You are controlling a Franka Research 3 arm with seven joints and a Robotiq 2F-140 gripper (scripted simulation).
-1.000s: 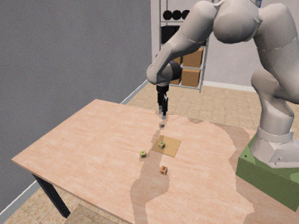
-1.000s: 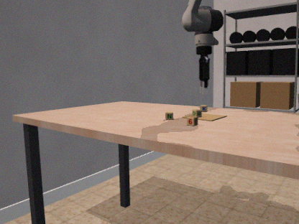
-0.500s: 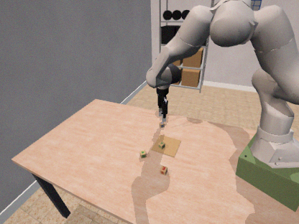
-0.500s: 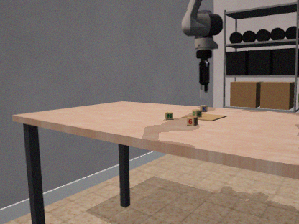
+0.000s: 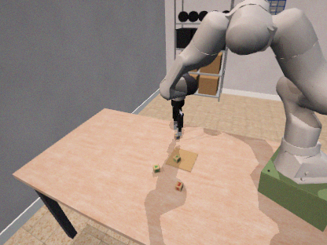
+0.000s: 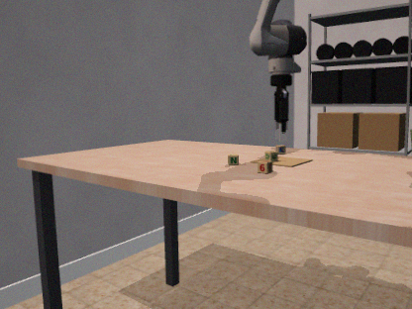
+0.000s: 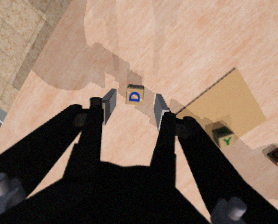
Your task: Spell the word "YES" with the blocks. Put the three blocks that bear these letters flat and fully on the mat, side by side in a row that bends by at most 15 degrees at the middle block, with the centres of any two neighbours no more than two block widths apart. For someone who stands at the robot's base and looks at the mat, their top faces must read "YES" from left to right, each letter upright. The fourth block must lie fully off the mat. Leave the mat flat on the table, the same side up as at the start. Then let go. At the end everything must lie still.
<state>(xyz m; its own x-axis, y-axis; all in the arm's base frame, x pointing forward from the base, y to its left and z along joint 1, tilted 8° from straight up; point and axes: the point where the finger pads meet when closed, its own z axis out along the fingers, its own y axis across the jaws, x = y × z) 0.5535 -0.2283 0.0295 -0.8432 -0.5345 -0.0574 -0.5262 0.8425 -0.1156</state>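
My gripper (image 7: 135, 99) points straight down and hangs a short way above a small block with a blue D on top (image 7: 134, 94). That block lies on the bare table just off the mat's far corner. The fingers stand partly open on either side of it, with nothing between them. The tan mat (image 5: 181, 159) carries one block with a green Y (image 7: 223, 136), which also shows in the top view (image 5: 177, 159). A block with a green N side (image 6: 233, 159) and a red-lettered block (image 6: 263, 166) lie on the table off the mat. The gripper also shows in the exterior view (image 6: 282, 126).
The robot's green base (image 5: 292, 191) stands at the right of the table. A metal shelf with boxes (image 5: 204, 42) stands behind the table, away from the arm's work area. The table's left and near edges are far from the blocks.
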